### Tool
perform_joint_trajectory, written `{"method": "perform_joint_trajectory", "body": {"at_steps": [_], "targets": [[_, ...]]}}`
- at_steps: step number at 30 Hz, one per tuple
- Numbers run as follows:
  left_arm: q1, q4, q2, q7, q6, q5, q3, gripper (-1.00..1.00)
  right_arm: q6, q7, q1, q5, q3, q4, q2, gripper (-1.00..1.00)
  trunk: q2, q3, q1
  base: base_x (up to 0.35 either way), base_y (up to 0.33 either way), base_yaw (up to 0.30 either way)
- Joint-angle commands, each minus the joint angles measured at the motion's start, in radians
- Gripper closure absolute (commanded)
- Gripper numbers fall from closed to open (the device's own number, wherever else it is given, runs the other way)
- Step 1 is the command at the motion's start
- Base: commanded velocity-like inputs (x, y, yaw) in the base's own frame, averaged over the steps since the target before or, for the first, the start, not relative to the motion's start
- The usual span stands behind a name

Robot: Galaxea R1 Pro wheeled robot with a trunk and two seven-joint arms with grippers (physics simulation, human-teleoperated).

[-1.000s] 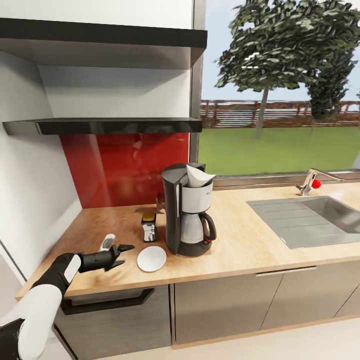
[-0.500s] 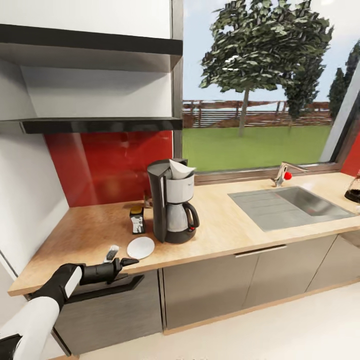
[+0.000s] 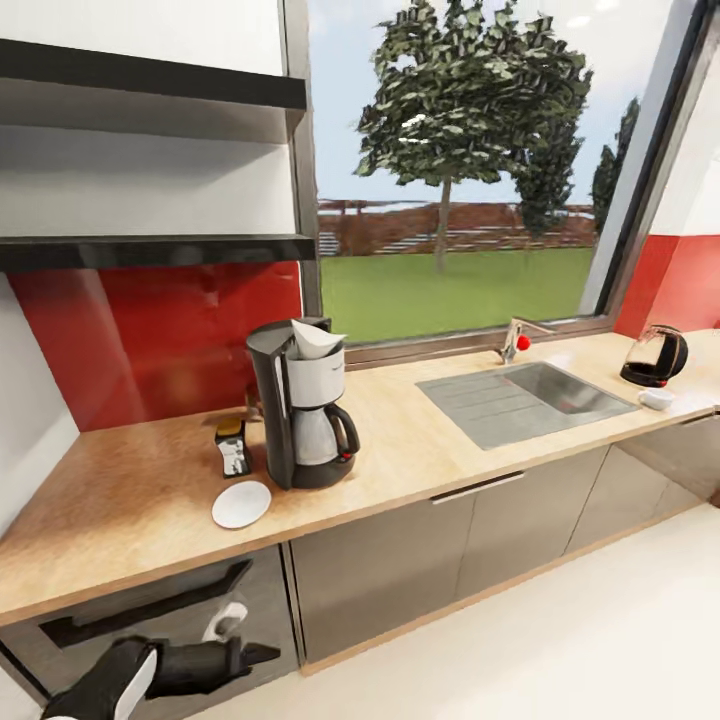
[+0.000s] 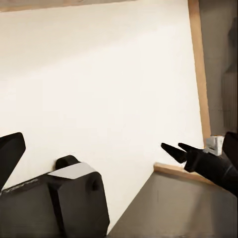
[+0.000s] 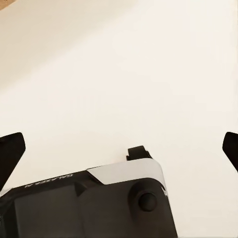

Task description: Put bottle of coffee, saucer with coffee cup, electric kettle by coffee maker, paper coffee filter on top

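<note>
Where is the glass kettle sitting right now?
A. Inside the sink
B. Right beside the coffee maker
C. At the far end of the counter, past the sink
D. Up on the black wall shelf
C: the electric kettle stands on the kitchen countertop beyond the sink, well away from the coffee maker.

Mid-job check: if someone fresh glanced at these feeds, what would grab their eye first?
Probably the coffee maker, standing on the kitchen countertop before the red backsplash with the paper coffee filter on top, the bottle of coffee and the empty saucer beside it. Next, the electric kettle at the counter's far right end, past the sink, with a small white thing beside it, apparently the coffee cup.
</note>
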Motion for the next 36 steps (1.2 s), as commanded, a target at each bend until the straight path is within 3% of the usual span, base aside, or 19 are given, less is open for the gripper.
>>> {"method": "perform_joint_trajectory", "body": {"at_steps": [1, 3, 6, 7, 8, 10, 11, 13, 14, 17, 20, 24, 36], "targets": [[0.011, 0.001, 0.000, 0.006, -0.012, 0.000, 0.000, -1.00, -0.002, -0.004, -0.001, -0.010, 0.008, 0.000, 0.001, -1.00, -0.002, -0.002, 0.001, 0.000, 0.000, -0.267], [0.059, 0.004, -0.002, 0.043, -0.095, -0.026, -0.005, -1.00, -0.002, -0.004, -0.001, -0.010, 0.008, 0.000, 0.000, -1.00, -0.002, -0.002, 0.001, 0.000, 0.000, -0.267], [0.147, 0.033, -0.004, 0.218, -0.202, -0.126, -0.006, -1.00, -0.002, -0.006, -0.001, -0.013, 0.007, 0.001, -0.002, -1.00, -0.002, -0.002, 0.001, 0.000, 0.000, -0.267], [0.156, 0.047, -0.005, 0.250, -0.224, -0.140, -0.006, -1.00, -0.001, -0.006, -0.001, -0.013, 0.006, 0.001, -0.002, -1.00, -0.002, -0.002, 0.001, 0.000, 0.000, -0.267], [0.177, 0.093, -0.007, 0.337, -0.289, -0.177, -0.006, -1.00, -0.001, -0.006, -0.001, -0.014, 0.006, 0.000, -0.003, -1.00, -0.002, -0.002, 0.001, 0.000, 0.000, -0.267], [0.191, 0.182, -0.017, 0.459, -0.384, -0.217, -0.005, -1.00, -0.001, -0.005, -0.001, -0.015, 0.006, 0.000, -0.002, -1.00, -0.002, -0.003, 0.001, 0.000, 0.000, -0.267], [0.196, 0.259, -0.028, 0.562, -0.459, -0.240, -0.005, -1.00, 0.000, -0.003, -0.001, -0.015, 0.005, 0.000, -0.003, -1.00, -0.002, -0.003, 0.001, 0.000, 0.000, -0.266], [0.203, 0.354, -0.038, 0.711, -0.557, -0.259, -0.004, -1.00, 0.000, -0.002, -0.001, -0.014, 0.005, 0.000, -0.003, -1.00, -0.002, -0.004, 0.001, 0.000, 0.000, -0.264], [0.218, 0.420, -0.044, 0.847, -0.641, -0.266, -0.004, -1.00, 0.001, -0.001, -0.001, -0.014, 0.005, 0.001, -0.004, -1.00, -0.002, -0.005, 0.001, 0.000, 0.000, -0.262], [0.250, 0.453, -0.047, 0.953, -0.692, -0.267, -0.003, -1.00, 0.003, 0.007, -0.001, -0.013, 0.006, 0.002, -0.014, -1.00, -0.002, -0.007, 0.001, 0.000, 0.000, -0.262], [0.315, 0.464, -0.046, 1.011, -0.717, -0.264, 0.000, -1.00, 0.005, 0.099, -0.001, -0.011, 0.008, 0.003, -0.068, -1.00, -0.002, -0.009, 0.001, 0.000, 0.000, -0.262], [0.336, 0.467, -0.045, 1.020, -0.720, -0.266, 0.001, -1.00, 0.005, 0.213, 0.002, -0.013, 0.007, 0.004, -0.106, -1.00, -0.002, -0.011, 0.001, 0.000, 0.000, -0.262], [0.340, 0.461, -0.048, 1.027, -0.720, -0.267, 0.001, -1.00, 0.004, 0.231, 0.007, -0.008, 0.008, 0.002, -0.109, -1.00, -0.002, -0.014, 0.001, 0.042, -0.196, -0.097]]}}
